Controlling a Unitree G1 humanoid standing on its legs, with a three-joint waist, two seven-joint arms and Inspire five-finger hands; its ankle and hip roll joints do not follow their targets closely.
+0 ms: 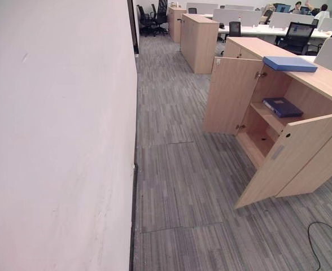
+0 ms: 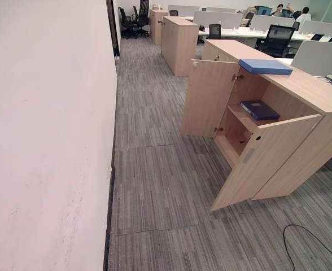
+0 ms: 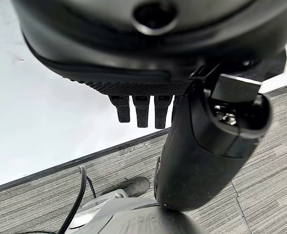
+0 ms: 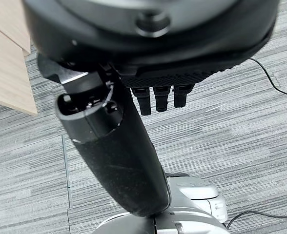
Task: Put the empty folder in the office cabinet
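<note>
Pale wood makes up the office cabinet (image 1: pixel 324 84), which stands on grey striped carpet (image 1: pixel 183 180) with both of its doors swung wide. One open door (image 1: pixel 232 96) stands on the far side, the other (image 1: pixel 290 158) on the near side. A light blue folder (image 1: pixel 289 64) lies flat on the cabinet's top, near the front edge above the opening. Inside, a darker blue folder (image 1: pixel 283 106) lies flat on the upper shelf (image 1: pixel 266 116); the compartment below it looks bare.

A long white wall (image 1: pixel 59 135) runs down the robot's left. Further back stand two more wooden cabinets (image 1: pixel 199 42), black office chairs (image 1: pixel 153 20) and white desks (image 1: pixel 256 25), where people sit in the distance.

The left hand (image 3: pixel 148 109) hangs above the carpet beside the wall's dark skirting, fingers loose and straight, thumb extended, holding nothing. The right hand (image 4: pixel 158 97) hangs the same way over the carpet, fingers relaxed and empty, with the edge of a wooden panel (image 4: pixel 9 63) to one side.
</note>
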